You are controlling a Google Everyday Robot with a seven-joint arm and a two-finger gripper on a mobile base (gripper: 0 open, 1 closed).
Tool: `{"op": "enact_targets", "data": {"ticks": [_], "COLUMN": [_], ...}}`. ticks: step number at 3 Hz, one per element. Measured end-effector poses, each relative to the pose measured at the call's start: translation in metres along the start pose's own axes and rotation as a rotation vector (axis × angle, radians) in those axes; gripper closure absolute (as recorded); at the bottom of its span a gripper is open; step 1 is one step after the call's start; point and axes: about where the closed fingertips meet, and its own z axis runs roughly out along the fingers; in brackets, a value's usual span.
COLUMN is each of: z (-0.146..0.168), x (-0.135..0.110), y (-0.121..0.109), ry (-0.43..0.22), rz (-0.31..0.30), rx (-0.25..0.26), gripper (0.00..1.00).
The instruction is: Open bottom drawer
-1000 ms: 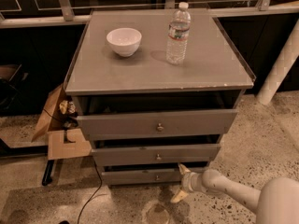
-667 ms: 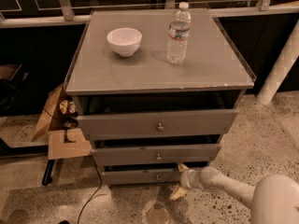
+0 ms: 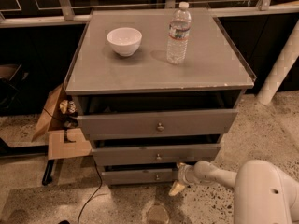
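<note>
The bottom drawer (image 3: 135, 176) is the lowest, narrowest grey front of the cabinet, with a small round knob (image 3: 157, 177) at its centre. It stands a little out from the cabinet body. My gripper (image 3: 178, 177) is at the drawer's right end, just right of the knob, near the floor. One finger points up by the drawer's top edge and the other slants down toward the floor. My white arm (image 3: 243, 183) reaches in from the lower right.
The middle drawer (image 3: 156, 154) and the tall top drawer (image 3: 156, 124) are also partly out. A white bowl (image 3: 124, 40) and a water bottle (image 3: 178, 32) stand on the cabinet top. A cardboard box (image 3: 60, 129) and a black cable (image 3: 96, 181) lie at the left.
The gripper and arm have shifted slightly left, closer to the bottom drawer's knob. The drawers have not visibly moved.
</note>
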Motion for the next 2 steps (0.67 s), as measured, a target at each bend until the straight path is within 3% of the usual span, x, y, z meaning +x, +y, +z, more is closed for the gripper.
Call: {"op": "enact_targets", "data": {"ticks": [2], "z": [0.013], "x": [0.019], "y": [-0.004], "ry": [0.096], "rz": [0.032], "rx": [-0.041], "gripper": [0.00]}}
